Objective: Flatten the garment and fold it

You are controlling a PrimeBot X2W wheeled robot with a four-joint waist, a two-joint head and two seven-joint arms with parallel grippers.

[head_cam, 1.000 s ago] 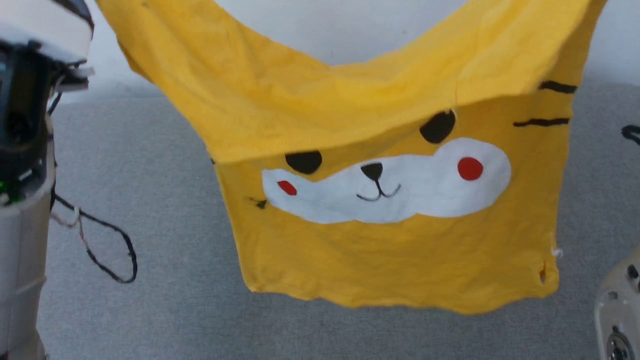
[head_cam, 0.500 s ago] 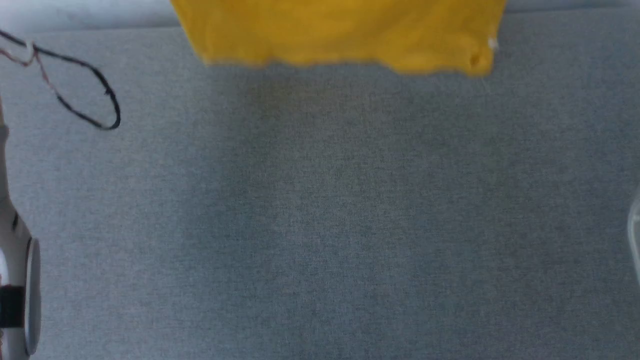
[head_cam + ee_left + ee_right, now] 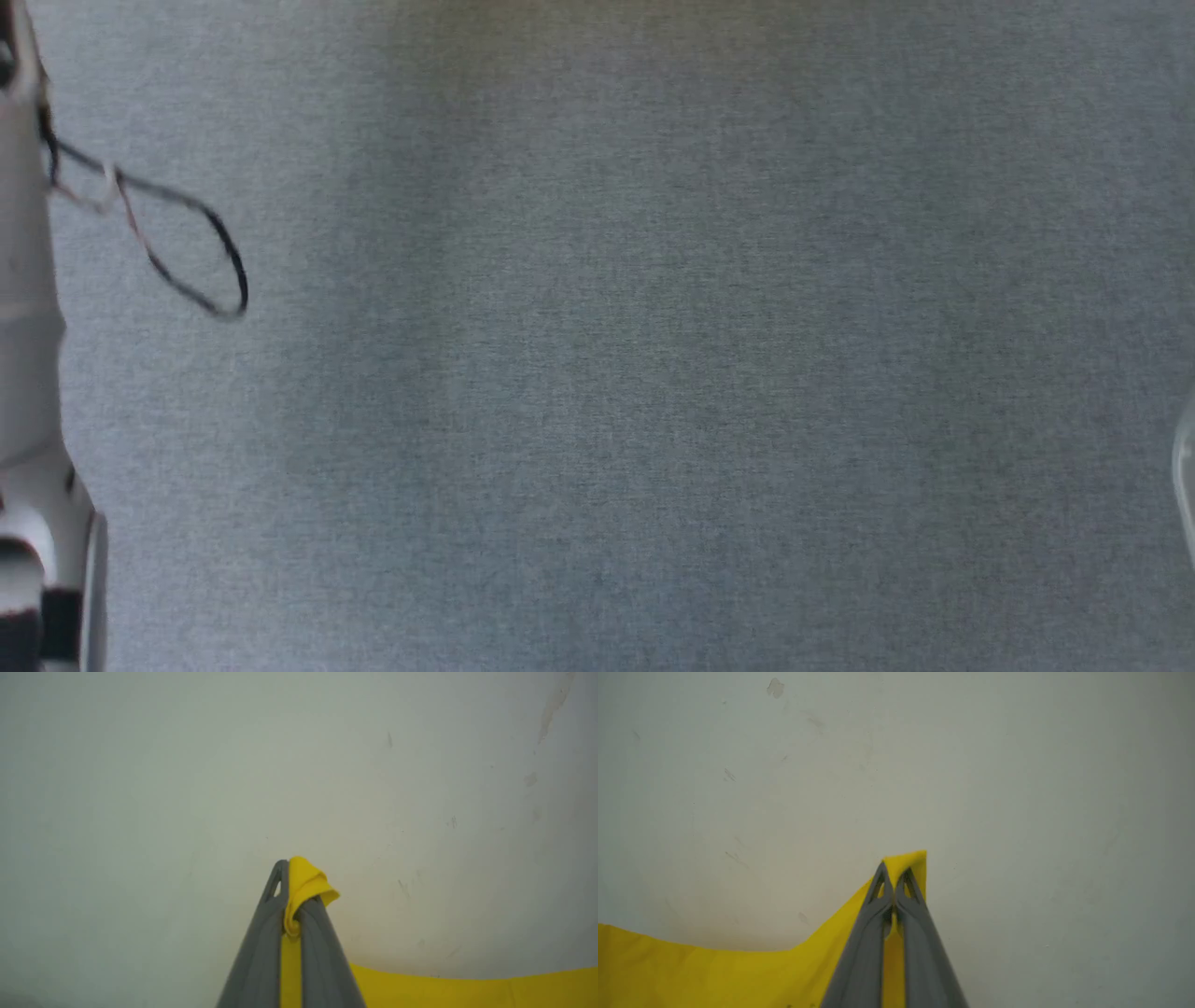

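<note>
**Garment hung between both grippers, above the grey surface**

Both hands are clamped tight. In the left wrist view my left gripper (image 3: 298,890) has its two fingers pressed together on a bunched corner of the yellow garment (image 3: 467,989), and a small fold of cloth pokes out past the tips. In the right wrist view my right gripper (image 3: 893,873) is closed the same way on another corner, with only a sliver of yellow showing beyond the tips.

What matters for the next move is how the cloth lies between the two grips. From each hand the held edge runs off sideways toward the other hand and dips on the way, so it sags rather than pulls straight. I judge the long axis to run from gripper to gripper, with the body of the garment hanging below. Neither arm is nearer; they share it evenly. A pale wall (image 3: 140,765) lies beyond both sets of fingers.

The head view looks down on the grey fabric surface (image 3: 653,392), which has a faint yellowish cast at the top edge. My pale left forearm (image 3: 28,373) and a black cable loop (image 3: 191,257) show at the left.

Nothing here serves as a container. The surface is the landing place, and I judge the flattening not yet done. Next I would draw the hands apart to take out the sag, then lower.
</note>
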